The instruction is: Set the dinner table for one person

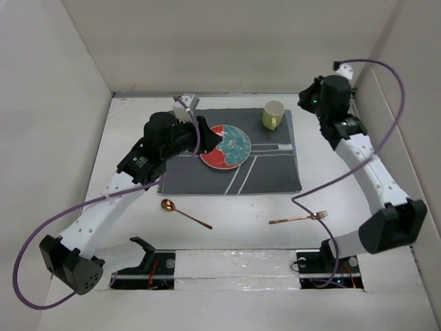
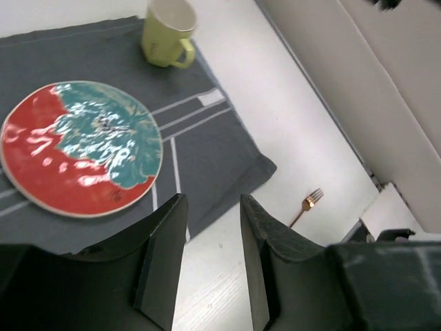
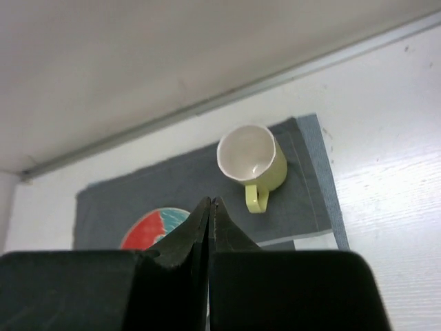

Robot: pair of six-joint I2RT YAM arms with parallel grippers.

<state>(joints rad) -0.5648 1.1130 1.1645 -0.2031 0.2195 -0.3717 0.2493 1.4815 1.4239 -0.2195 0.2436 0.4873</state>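
Top external view first, from the near edge going back. The two arms are fixed at the near edge of the big white desk [image 1: 241, 203], which fills the floor between white side walls.

On the bare desk in front of the left arm lies a copper spoon [image 1: 185, 213], with its round end to the left. On the right lies a copper fork [image 1: 299, 218], with its prongs pointing right. Both are near the mat but do not touch it, and they are well apart from each other.

Farther back a dark grey placemat [image 1: 275, 172] with white stripes lies flat on the middle of the desk. A red and blue-green plate [image 1: 227, 147] sits on it, a bit left of its middle.

The left end effector [image 2: 212, 207] hangs over the left part of the mat, with its fingers over the plate's left part. Its two fingers are partly open. Nothing is between them; through the gap you see only mat and desk.

At the far right corner of the mat a yellow-green mug [image 1: 273, 115] stands upright, white inside.

The right end effector [image 3: 209, 201] is up over the far right of the desk, to the right of the mug. Its fingers are pressed tight together and it holds nothing.
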